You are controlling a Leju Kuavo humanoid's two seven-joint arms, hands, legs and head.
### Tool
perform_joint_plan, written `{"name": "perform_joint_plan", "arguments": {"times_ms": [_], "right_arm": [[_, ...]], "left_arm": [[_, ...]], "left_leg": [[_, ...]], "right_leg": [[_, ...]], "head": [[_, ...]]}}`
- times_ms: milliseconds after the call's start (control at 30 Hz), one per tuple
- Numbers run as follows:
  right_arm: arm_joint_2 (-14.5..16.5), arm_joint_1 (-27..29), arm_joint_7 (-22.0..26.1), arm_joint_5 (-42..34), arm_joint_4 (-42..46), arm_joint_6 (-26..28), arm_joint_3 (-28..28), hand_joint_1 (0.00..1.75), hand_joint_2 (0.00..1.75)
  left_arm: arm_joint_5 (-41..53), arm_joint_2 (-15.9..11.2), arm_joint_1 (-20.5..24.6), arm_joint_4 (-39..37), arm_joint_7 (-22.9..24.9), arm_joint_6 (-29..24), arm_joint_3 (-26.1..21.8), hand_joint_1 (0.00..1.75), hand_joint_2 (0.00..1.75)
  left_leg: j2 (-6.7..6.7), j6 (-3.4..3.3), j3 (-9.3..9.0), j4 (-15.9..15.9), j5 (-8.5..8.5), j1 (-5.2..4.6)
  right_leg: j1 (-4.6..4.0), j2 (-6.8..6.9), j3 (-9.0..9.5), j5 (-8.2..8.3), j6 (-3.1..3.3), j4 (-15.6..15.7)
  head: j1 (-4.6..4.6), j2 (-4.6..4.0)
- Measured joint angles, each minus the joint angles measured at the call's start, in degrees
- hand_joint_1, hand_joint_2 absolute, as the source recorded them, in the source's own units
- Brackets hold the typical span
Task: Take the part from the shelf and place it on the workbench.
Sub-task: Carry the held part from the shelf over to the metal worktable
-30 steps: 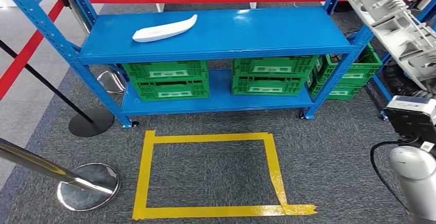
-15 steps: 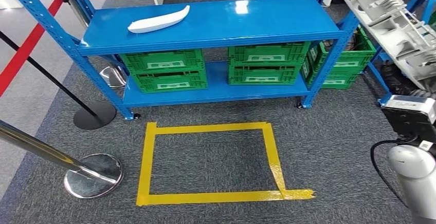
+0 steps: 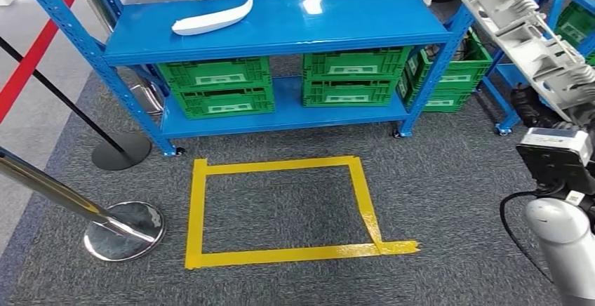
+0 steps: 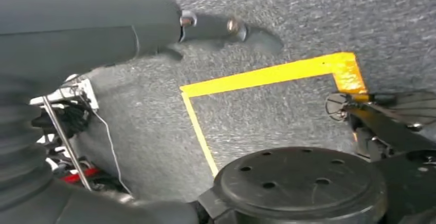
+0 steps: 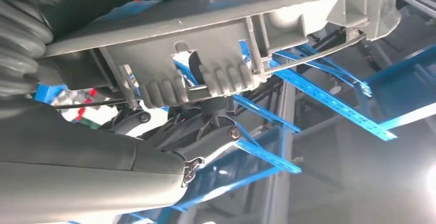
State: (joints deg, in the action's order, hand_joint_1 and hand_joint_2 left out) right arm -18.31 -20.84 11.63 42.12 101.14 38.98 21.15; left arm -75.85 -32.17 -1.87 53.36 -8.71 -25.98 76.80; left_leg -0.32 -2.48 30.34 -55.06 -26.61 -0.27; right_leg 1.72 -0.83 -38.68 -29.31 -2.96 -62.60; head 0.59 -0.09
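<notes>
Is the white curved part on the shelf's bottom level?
No, the white curved part lies on the top level of the blue shelf, above the green crates.

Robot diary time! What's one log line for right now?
right hand: holds grey part | left hand: hangs over carpet | white piece: on shelf

I saw a blue shelf (image 3: 337,29) carrying a white part (image 3: 212,18) on top and green crates (image 3: 216,87) on its lower level.
</notes>
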Motion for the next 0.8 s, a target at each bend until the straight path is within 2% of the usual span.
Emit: {"name": "perform_joint_plan", "arguments": {"times_ms": [33, 67, 100, 133, 167, 200, 233, 267, 300, 333, 367, 400, 433, 467, 500, 567, 600, 633, 667, 700, 733, 767, 800], "right_arm": [[-0.1, -0.1, 0.0, 0.0, 0.0, -0.1, 0.0, 1.75, 1.75], [-0.1, -0.1, 0.1, 0.0, 0.0, -0.1, 0.0, 1.75, 1.75], [-0.1, -0.1, 0.1, -0.1, 0.0, -0.1, 0.0, 1.75, 1.75], [-0.1, -0.1, 0.1, -0.1, 0.0, -0.2, 0.0, 1.75, 1.75], [-0.1, -0.1, 0.1, -0.1, 0.0, -0.2, 0.0, 1.75, 1.75], [-0.1, -0.1, 0.1, -0.1, 0.0, -0.2, 0.0, 1.75, 1.75], [-0.1, -0.2, 0.1, -0.1, 0.0, -0.2, 0.0, 1.75, 1.75], [-0.1, -0.4, 0.1, -0.1, 0.0, -0.2, 0.1, 1.75, 1.75], [-0.1, -0.6, 0.1, -0.1, 0.0, -0.3, 0.1, 1.75, 1.75], [-0.1, -0.8, 0.1, -0.1, 0.0, -0.3, 0.1, 1.75, 1.75], [-0.1, -0.9, 0.1, -0.1, 0.1, -0.3, 0.2, 1.75, 1.75], [-0.1, -0.9, 0.1, -0.1, 0.0, -0.3, 0.2, 1.75, 1.75], [-0.1, -0.8, 0.1, -0.1, 0.0, -0.3, 0.3, 1.75, 1.75], [-0.1, -0.8, 0.1, -0.1, 0.0, -0.3, 0.3, 1.75, 1.75], [-0.1, -0.8, 0.1, -0.1, 0.0, -0.3, 0.3, 1.75, 1.75], [-0.1, -0.8, 0.1, -0.1, 0.0, -0.3, 0.4, 1.75, 1.75], [-0.1, -0.8, 0.1, -0.1, 0.0, -0.3, 0.4, 1.75, 1.75], [-0.1, -0.8, 0.1, -0.1, 0.0, -0.3, 0.4, 1.75, 1.75], [-0.1, -0.8, 0.1, -0.1, 0.0, -0.3, 0.4, 1.75, 1.75], [-0.1, -0.7, 0.1, -0.1, 0.0, -0.3, 0.4, 1.75, 1.75], [-0.1, -0.7, 0.1, -0.1, 0.0, -0.3, 0.4, 1.75, 1.75], [-0.1, -0.8, 0.1, -0.1, 0.0, -0.3, 0.4, 1.75, 1.75], [-0.1, -0.8, 0.1, -0.1, 0.0, -0.3, 0.4, 1.75, 1.75]], "left_arm": [[-0.2, 0.0, 0.0, 0.2, -0.1, 0.0, 0.1, 0.0, 1.75], [-0.3, 0.1, 0.1, 0.4, -0.2, 0.0, 0.3, 0.0, 1.75], [-0.4, 0.1, 0.1, 0.5, -0.2, 0.0, 0.4, 0.0, 1.75], [-0.6, 0.1, 0.2, 0.6, -0.3, 0.0, 0.6, 0.0, 1.75], [-0.6, 0.2, 0.2, 0.7, -0.4, 0.0, 0.7, 0.0, 1.75], [-0.7, 0.2, 0.2, 0.8, -0.4, 0.0, 0.7, 0.0, 1.75], [-0.7, 0.1, 0.3, 0.9, -0.4, 0.0, 0.7, 0.0, 1.75], [-0.7, 0.1, 0.3, 1.0, -0.4, 0.0, 0.8, 0.0, 1.75], [-0.7, 0.0, 0.4, 1.1, -0.4, 0.0, 0.8, 0.0, 1.75], [-0.7, -0.1, 0.4, 1.2, -0.4, 0.0, 0.9, 0.0, 1.75], [-0.7, -0.1, 0.3, 1.3, -0.4, 0.0, 0.9, 0.0, 1.75], [-0.8, -0.2, 0.3, 1.3, -0.4, 0.0, 1.0, 0.0, 1.75], [-0.8, -0.3, 0.2, 1.4, -0.4, 0.0, 1.0, 0.0, 1.75], [-0.8, -0.3, 0.2, 1.4, -0.4, 0.0, 1.1, 0.0, 1.75], [-0.8, -0.3, 0.1, 1.4, -0.4, 0.0, 1.1, 0.0, 1.75], [-0.8, -0.3, 0.1, 1.4, -0.4, 0.0, 1.2, 0.0, 1.75], [-0.8, -0.3, 0.1, 1.4, -0.4, 0.0, 1.3, 0.0, 1.75], [-0.8, -0.3, 0.1, 1.4, -0.4, 0.0, 1.3, 0.0, 1.75], [-0.8, -0.3, 0.2, 1.4, -0.4, 0.0, 1.3, 0.0, 1.75], [-0.8, -0.3, 0.2, 1.4, -0.4, 0.0, 1.3, 0.0, 1.75], [-0.8, -0.3, 0.2, 1.4, -0.4, 0.0, 1.3, 0.0, 1.75], [-0.8, -0.5, 0.3, 1.5, -0.4, 0.0, 1.3, 0.0, 1.75], [-0.8, -0.6, 0.3, 1.5, -0.4, -0.1, 1.3, 0.0, 1.75]], "left_leg": [[0.49, -0.19, 0.71, -0.2, 0.41, -0.03], [1.03, -0.21, 1.47, -0.6, 0.74, -0.02], [1.56, -0.16, 2.29, -1.0, 1.04, -0.02], [2.11, -0.04, 3.19, -1.5, 1.33, 0.01], [2.64, 0.13, 4.11, -2.1, 1.59, 0.08], [3.15, 0.37, 5.06, -2.7, 1.82, 0.17], [3.6, 0.67, 5.93, -3.4, 2.04, 0.22], [3.98, 0.98, 6.69, -4.0, 2.24, 0.18], [4.34, 1.31, 7.27, -4.5, 2.58, 0.11], [4.69, 1.57, 7.64, -4.8, 3.06, 0.01], [5.06, 1.81, 7.87, -4.8, 3.62, -0.03], [5.24, 2.07, 8.03, -4.7, 4.01, 0.02], [4.8, 2.35, 8.21, -4.8, 3.48, 0.15], [3.91, 2.65, 8.46, -5.7, 1.72, 0.3], [2.76, 2.92, 8.88, -7.8, -1.1, 0.41], [1.09, 3.14, 9.9, -15.0, -7.38, 0.49], [0.87, 3.06, 10.15, -18.6, -9.08, 0.46], [0.8, 2.84, 9.85, -20.8, -9.34, 0.4], [0.72, 2.46, 8.76, -21.2, -8.34, 0.3], [0.43, 1.88, 6.78, -19.6, -6.6, 0.11], [-0.33, 1.1, 4.07, -16.3, -5.08, -0.16], [-1.76, 0.12, 0.75, -11.8, -4.58, -0.55], [-3.05, -0.55, -2.26, -7.2, -4.89, -0.8]], "right_leg": [[-0.04, 0.22, -1.05, -2.68, -0.17, -3.5], [-0.04, 0.28, -1.83, -4.67, -0.38, -7.2], [-0.02, 0.32, -2.17, -5.44, -0.62, -10.2], [0.0, 0.39, -1.82, -4.86, -0.85, -11.7], [0.05, 0.57, -0.62, -3.32, -1.08, -11.5], [0.12, 1.02, 1.47, -1.57, -1.33, -9.5], [0.16, 1.85, 3.99, -0.91, -1.56, -6.2], [0.02, 2.63, 6.68, -1.1, -1.54, -2.5], [-0.14, 3.24, 8.58, -1.84, -1.22, 0.5], [-0.36, 3.46, 9.49, -2.64, -0.71, 2.3], [-0.55, 3.2, 9.68, -2.62, -0.02, 3.2], [-0.51, 2.86, 9.06, -2.22, 0.65, 3.2], [-0.47, 2.52, 8.51, -1.62, 1.24, 3.3], [-0.4, 2.22, 7.89, -0.92, 1.81, 3.3], [-0.34, 1.86, 7.14, -0.15, 2.27, 3.4], [-0.49, 0.94, 5.36, 1.43, 2.76, 3.3], [-0.64, 0.4, 4.36, 2.22, 2.88, 3.3], [-0.82, -0.16, 3.38, 2.99, 2.95, 3.2], [-1.03, -0.74, 2.43, 3.75, 2.98, 3.2], [-1.25, -1.33, 1.54, 4.51, 3.0, 3.2], [-1.37, -1.92, 0.77, 5.27, 3.02, 3.2], [-1.56, -2.51, 0.08, 6.02, 2.97, 3.3], [-1.6, -3.02, -0.44, 6.8, 2.89, 3.3]], "head": [[-0.12, 0.0], [-0.17, 0.0], [-0.19, 0.0], [-0.19, 0.0], [-0.19, 0.0], [-0.19, 0.0], [-0.2, 0.0], [-0.24, 0.0], [-0.27, 0.0], [-0.31, 0.0], [-0.31, 0.0], [-0.32, 0.0], [-0.27, 0.0], [-0.22, 0.0], [-0.14, 0.0], [0.01, 0.0], [0.07, 0.0], [0.08, 0.0], [0.08, 0.0], [0.09, 0.0], [0.08, 0.0], [0.05, 0.0], [0.03, 0.0]]}}
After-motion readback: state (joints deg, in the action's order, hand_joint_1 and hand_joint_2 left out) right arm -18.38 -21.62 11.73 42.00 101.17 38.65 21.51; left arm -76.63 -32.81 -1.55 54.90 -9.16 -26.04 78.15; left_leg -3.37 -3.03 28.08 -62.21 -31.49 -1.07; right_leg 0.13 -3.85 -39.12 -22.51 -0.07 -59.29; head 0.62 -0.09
